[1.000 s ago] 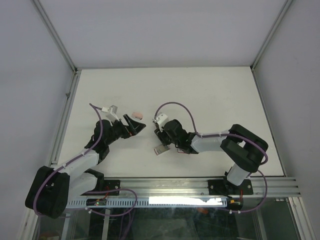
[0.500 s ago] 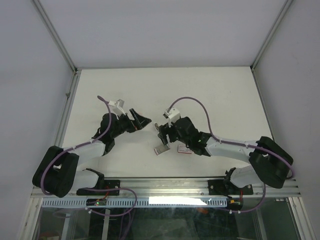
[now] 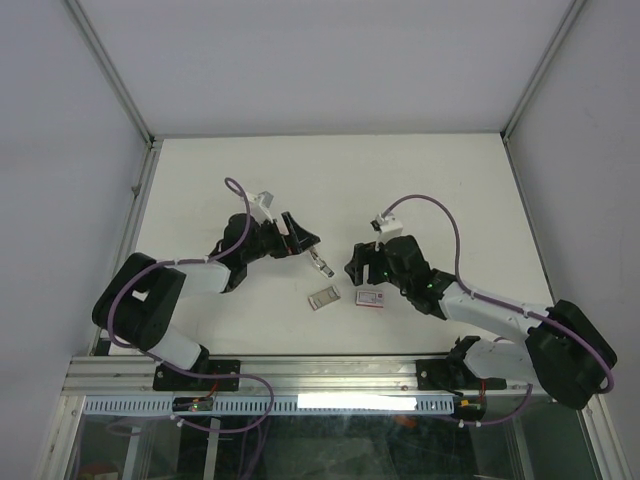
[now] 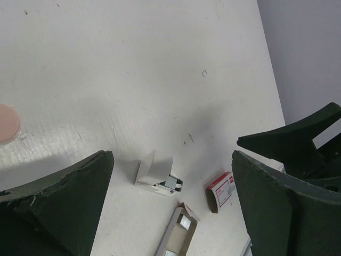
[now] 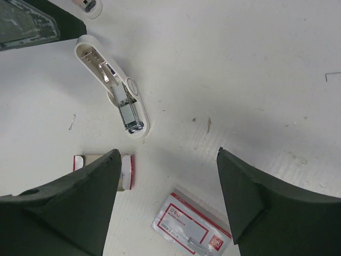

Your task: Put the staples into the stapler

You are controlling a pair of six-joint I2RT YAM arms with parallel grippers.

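Observation:
The white stapler [image 5: 112,82] lies flipped open on the table with its metal channel showing. It also shows in the left wrist view [image 4: 159,173] and the top view [image 3: 320,263]. The white staples box with a red label [image 5: 194,229] lies flat nearer me, also in the top view [image 3: 373,298]. Its grey inner tray [image 4: 178,234] with silvery strips lies left of the box [image 4: 224,189]. My left gripper [image 3: 303,238] is open and empty just left of the stapler. My right gripper [image 3: 355,268] is open and empty over the box, right of the stapler.
A small pink object [image 4: 8,122] lies on the table by my left gripper. A loose bent staple [image 5: 72,122] lies near the stapler. The table's metal front rail [image 3: 400,372] runs below the arms.
My left gripper has reached right, up to the stapler. My right gripper has drawn back to the right, uncovering the stapler and the box, which now lie free.

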